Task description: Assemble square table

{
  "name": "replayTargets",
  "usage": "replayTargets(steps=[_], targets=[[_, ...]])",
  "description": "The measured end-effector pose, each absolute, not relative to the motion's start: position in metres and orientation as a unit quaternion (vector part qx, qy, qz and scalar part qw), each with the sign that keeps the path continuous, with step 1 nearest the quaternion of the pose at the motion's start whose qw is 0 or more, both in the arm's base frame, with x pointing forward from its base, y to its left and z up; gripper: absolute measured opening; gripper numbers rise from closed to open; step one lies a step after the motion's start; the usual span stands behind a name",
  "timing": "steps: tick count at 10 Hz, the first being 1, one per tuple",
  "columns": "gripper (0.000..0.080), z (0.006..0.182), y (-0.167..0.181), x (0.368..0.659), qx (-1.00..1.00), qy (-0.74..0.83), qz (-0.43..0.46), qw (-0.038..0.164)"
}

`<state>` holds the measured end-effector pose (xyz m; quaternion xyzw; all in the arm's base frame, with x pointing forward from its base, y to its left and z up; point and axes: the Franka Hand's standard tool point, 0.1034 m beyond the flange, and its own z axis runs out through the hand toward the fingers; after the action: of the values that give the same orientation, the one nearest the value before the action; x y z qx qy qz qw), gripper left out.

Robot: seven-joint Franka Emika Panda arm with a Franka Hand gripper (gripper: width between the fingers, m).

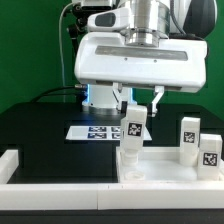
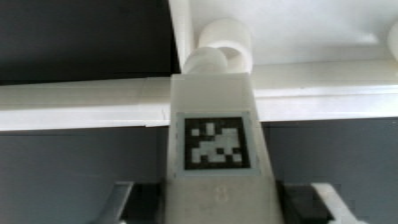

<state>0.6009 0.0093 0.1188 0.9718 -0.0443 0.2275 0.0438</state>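
Tagged white leg [image 2: 217,150] upright in hand [image 1: 137,103], above square top [image 1: 160,165], no readable writing

A black table [image 1: 40,135] fills the scene. The marker board [image 1: 95,131] lies flat on it, toward twelve o'clock of centre. A long low white rail [image 1: 40,172] runs along six o'clock.

White plastic leg [image 1: 133,127], smooth and faintly glossy, carries a matt printed black-and-white tag [image 2: 217,140]. The square top [image 1: 160,165] shows the same smooth white plastic, its rim catching soft light. The table [image 1: 45,135] surface beneath looks black and matt. The marker board [image 1: 97,131] appears thin, flat and white with a paper-like finish.
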Motion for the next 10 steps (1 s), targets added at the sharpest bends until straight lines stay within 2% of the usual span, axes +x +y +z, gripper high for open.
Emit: replayTargets(steps=[4, 10], targets=[[0.0291, 0.105, 0.013, 0.604, 0.973, -0.042, 0.224, 0.049], [0.0291, 0.097, 0.011, 0.612, 0.963, -0.032, 0.259, 0.066]])
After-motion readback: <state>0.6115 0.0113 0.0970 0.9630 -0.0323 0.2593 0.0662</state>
